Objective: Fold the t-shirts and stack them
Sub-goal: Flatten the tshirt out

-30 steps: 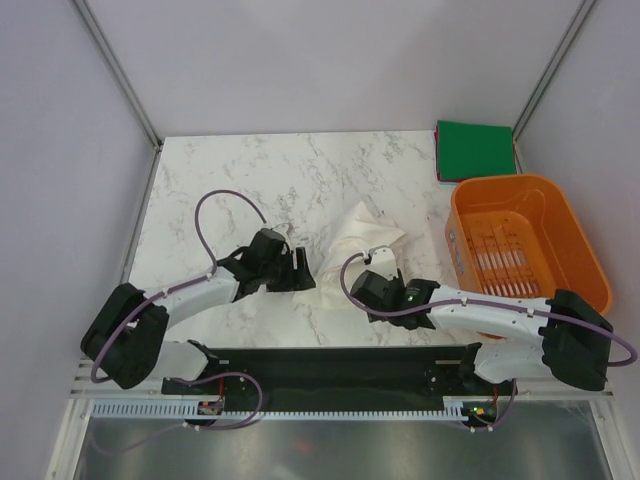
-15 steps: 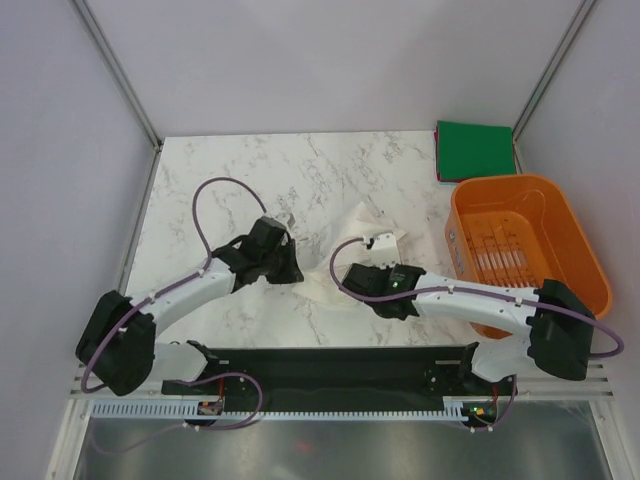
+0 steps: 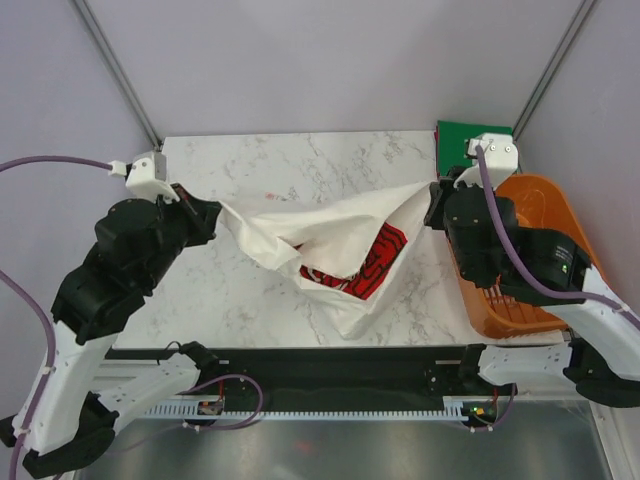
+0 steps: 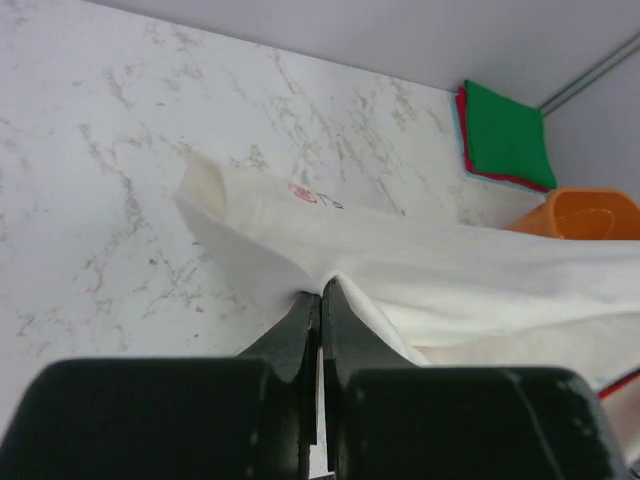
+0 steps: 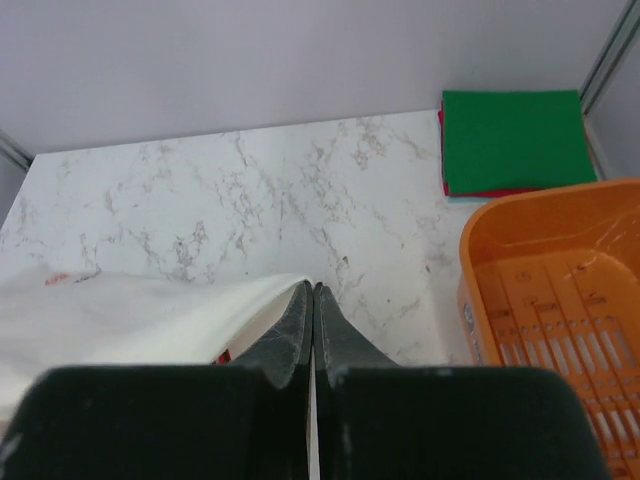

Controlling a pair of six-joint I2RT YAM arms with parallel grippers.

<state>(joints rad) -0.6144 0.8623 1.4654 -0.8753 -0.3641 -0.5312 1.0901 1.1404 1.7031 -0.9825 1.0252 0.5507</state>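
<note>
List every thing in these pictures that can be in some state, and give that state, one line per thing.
white t-shirt, unfolded, stretched between both grippers, red print showing.
green t-shirt, folded square, lying flat at the far right corner of the table.
orange basket, upright, nothing visible in the part that shows.
left gripper, shut on the white t-shirt.
right gripper, shut on the white t-shirt.
</note>
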